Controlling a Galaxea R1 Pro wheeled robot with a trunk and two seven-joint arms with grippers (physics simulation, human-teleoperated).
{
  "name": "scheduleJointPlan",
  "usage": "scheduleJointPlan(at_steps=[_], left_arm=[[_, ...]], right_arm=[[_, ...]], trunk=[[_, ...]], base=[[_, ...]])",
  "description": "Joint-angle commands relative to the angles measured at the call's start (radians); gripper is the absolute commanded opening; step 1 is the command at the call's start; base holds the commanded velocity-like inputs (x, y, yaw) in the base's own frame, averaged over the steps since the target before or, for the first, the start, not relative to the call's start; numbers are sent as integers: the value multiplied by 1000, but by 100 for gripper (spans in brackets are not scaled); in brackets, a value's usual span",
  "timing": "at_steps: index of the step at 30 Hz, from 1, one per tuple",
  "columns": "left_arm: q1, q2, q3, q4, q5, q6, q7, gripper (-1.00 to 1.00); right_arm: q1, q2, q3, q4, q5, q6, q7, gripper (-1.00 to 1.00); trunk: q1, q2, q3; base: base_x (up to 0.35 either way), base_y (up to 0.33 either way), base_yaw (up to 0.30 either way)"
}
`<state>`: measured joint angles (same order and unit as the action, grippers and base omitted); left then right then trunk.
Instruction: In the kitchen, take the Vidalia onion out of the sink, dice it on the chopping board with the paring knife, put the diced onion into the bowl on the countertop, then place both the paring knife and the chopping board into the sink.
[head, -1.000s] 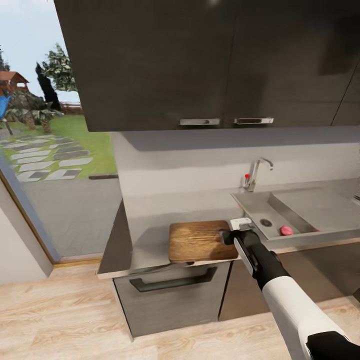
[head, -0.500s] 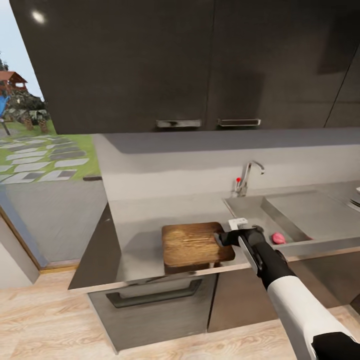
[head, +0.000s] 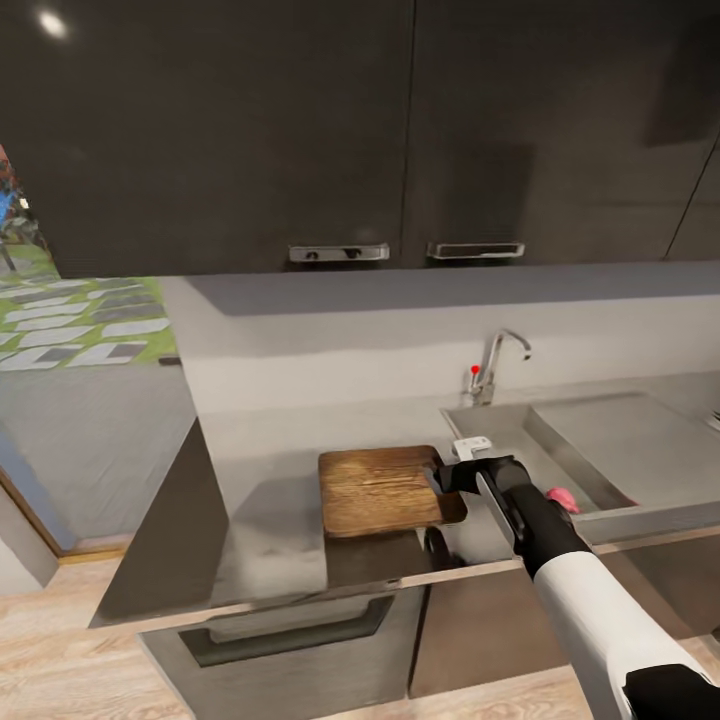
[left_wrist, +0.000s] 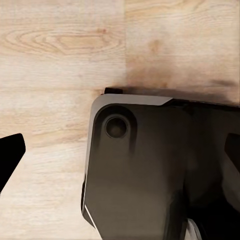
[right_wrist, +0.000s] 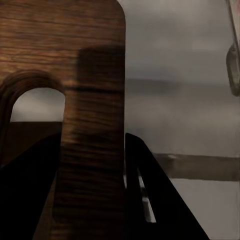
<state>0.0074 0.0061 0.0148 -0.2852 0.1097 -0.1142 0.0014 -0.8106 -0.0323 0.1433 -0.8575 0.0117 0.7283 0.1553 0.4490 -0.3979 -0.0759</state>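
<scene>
My right gripper (head: 447, 478) is shut on the handle end of the brown chopping board (head: 380, 490), which hovers just over the light grey countertop (head: 270, 450), left of the sink (head: 520, 425). The right wrist view shows the board (right_wrist: 90, 75) clamped between the two dark fingers (right_wrist: 145, 170) beside its slot hole. The pinkish Vidalia onion (head: 563, 496) lies in the steel basin, partly behind my right forearm. In the left wrist view, the left gripper (left_wrist: 120, 150) hangs open over the wood floor and the robot's dark base. The paring knife and the bowl are out of view.
A chrome tap (head: 492, 362) with a red dot stands behind the basin, and the flat drainer (head: 620, 440) lies to its right. Black wall cabinets (head: 300, 130) hang low over the counter. A glass door (head: 70, 330) is at the left.
The head camera has moved closer to the counter and turned right. The board stays in my right gripper and now sits further in from the counter's front edge.
</scene>
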Motion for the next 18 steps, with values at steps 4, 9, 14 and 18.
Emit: scheduleJointPlan(at_steps=[4, 9, 14, 18], left_arm=[[0, 0, -1, -2, 10, -1, 0, 100], [0, 0, -1, -2, 10, -1, 0, 100], [0, 0, -1, -2, 10, -1, 0, 100], [0, 0, -1, -2, 10, -1, 0, 100]], right_arm=[[-1, 2, 4, -2, -3, 5, 3, -100], [-1, 0, 3, -2, -2, 5, 3, -100], [-1, 0, 3, -2, -2, 5, 3, -100], [-1, 0, 2, -2, -2, 5, 3, -100]], trunk=[[1, -2, -2], [1, -2, -3], [1, -2, -5], [1, -2, -5]], base=[[121, -1, 0], [13, 0, 95], [1, -52, 240], [0, -208, 124]])
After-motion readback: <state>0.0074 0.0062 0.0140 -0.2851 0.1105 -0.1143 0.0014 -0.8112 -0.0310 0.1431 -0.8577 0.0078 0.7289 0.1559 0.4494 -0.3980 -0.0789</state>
